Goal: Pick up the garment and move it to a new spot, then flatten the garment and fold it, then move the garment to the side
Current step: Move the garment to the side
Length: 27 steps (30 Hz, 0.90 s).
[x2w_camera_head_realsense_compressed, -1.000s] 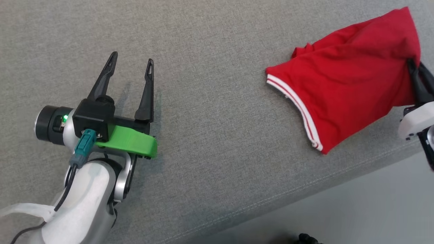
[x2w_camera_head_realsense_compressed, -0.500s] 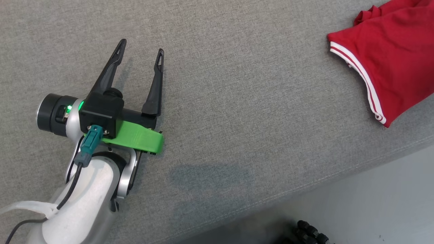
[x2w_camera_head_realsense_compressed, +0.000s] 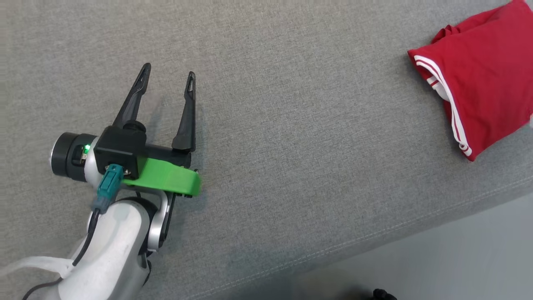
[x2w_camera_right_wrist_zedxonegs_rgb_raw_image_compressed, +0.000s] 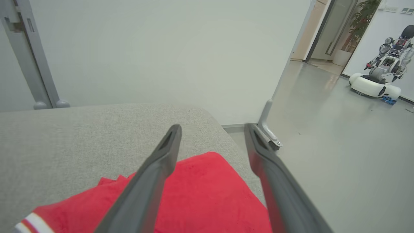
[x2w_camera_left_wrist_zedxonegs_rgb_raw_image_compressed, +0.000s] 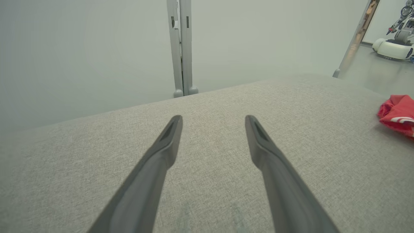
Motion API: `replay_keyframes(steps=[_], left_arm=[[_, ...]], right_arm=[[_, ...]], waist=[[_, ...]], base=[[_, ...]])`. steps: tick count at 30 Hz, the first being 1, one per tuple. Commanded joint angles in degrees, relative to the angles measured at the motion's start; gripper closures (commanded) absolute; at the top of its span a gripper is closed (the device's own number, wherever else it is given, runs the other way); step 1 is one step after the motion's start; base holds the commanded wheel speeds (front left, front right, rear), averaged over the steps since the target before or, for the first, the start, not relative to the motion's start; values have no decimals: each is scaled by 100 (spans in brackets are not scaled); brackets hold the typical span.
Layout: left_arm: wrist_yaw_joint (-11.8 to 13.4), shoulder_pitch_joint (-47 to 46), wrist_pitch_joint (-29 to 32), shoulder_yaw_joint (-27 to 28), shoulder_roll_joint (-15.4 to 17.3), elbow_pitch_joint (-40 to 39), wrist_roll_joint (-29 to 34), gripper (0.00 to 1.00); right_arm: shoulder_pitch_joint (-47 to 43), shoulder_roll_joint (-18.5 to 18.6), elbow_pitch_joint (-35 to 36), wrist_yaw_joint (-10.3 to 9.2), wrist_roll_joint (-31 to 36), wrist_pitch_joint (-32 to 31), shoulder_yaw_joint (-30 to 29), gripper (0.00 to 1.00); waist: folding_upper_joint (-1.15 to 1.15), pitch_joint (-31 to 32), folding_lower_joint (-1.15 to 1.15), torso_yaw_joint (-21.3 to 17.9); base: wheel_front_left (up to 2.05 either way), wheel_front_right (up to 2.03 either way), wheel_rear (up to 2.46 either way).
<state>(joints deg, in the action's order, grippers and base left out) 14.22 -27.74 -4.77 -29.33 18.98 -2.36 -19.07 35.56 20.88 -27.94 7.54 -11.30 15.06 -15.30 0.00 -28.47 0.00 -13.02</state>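
Your red garment (x2w_camera_head_realsense_compressed: pixel 487 79), folded with its striped hem facing left, lies at the right end of the grey fabric-covered desk (x2w_camera_head_realsense_compressed: pixel 312 146), just beneath your right gripper (x2w_camera_right_wrist_zedxonegs_rgb_raw_image_compressed: pixel 212 128), whose fingers stand apart and empty, while the left gripper (x2w_camera_head_realsense_compressed: pixel 168 71), likewise spread, sits well off left, with floor (x2w_camera_right_wrist_zedxonegs_rgb_raw_image_compressed: pixel 323 136) beyond.

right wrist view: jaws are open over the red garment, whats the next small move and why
Probably lift the right gripper straight up and clear. Its jaws stand apart above the red garment, which lies folded near the edge of the grey surface, so the move to the side looks done.
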Motion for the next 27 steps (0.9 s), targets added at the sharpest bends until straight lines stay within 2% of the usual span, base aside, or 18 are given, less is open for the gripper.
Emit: replay_keyframes(steps=[1,7,8,11,16,22,27], left_arm=[[53,105,-81,66,-9,33,-80,0],[195,380,-397,292,-65,189,-281,0],[198,451,-526,331,-119,239,-367,0],[244,576,-671,438,-151,317,-458,0],[308,757,-839,580,-205,450,-548,0],[397,1171,-986,745,-242,629,-565,0],[316,1505,-1023,796,-277,759,-612,0]], right_arm=[[-191,-103,262,-10,-42,19,-22,0],[-835,-642,1500,-9,12,19,178,0],[-1078,-737,1831,-10,87,19,220,0],[-1403,-924,2216,-9,220,20,420,0],[-1733,-1075,2419,-10,424,19,655,0],[-2191,-1345,2319,-10,609,-3,906,0],[-2541,-1459,2242,-10,630,-26,1153,0]], waist=[[0,234,0,158],[0,576,0,510],[0,685,0,704],[0,802,0,975],[0,979,0,1285],[0,1385,0,1603],[0,1708,0,1708]], base=[[0,0,0],[0,0,0],[0,0,0],[0,0,0],[0,0,0],[0,0,0],[0,0,0]])
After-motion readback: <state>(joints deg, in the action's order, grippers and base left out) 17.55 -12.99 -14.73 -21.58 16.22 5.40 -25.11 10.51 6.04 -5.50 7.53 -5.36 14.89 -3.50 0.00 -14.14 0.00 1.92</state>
